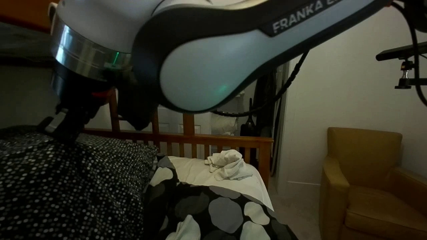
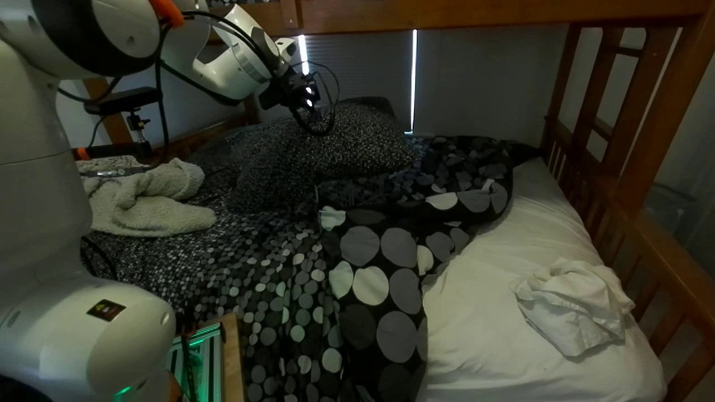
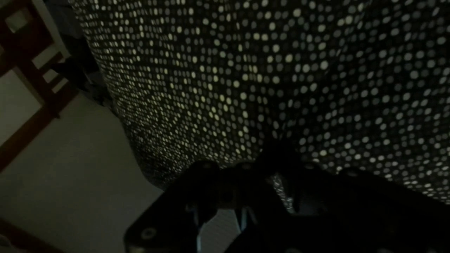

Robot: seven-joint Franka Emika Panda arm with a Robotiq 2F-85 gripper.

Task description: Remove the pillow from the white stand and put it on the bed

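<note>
The pillow [image 1: 83,173], black with tiny white speckles, is a raised bulky heap on the bed side in both exterior views [image 2: 341,145]. It fills most of the wrist view [image 3: 197,88]. My gripper [image 1: 63,135] points down at the pillow's top, also in an exterior view [image 2: 314,114]. In the wrist view the dark fingertips [image 3: 281,151] are together, and the fabric's folds converge on them, so they pinch the pillow. The bed [image 1: 186,135] has brown slatted rails and a black cover with large dots [image 2: 399,290]. The white stand is hidden or cannot be made out.
A crumpled white cloth [image 2: 575,304] lies on the white sheet [image 2: 480,335]. A fleecy light blanket [image 2: 151,195] lies near the robot base. The upper bunk's wooden beam [image 2: 475,14] runs above the pillow. A tan armchair [image 1: 363,180] stands beyond the bed.
</note>
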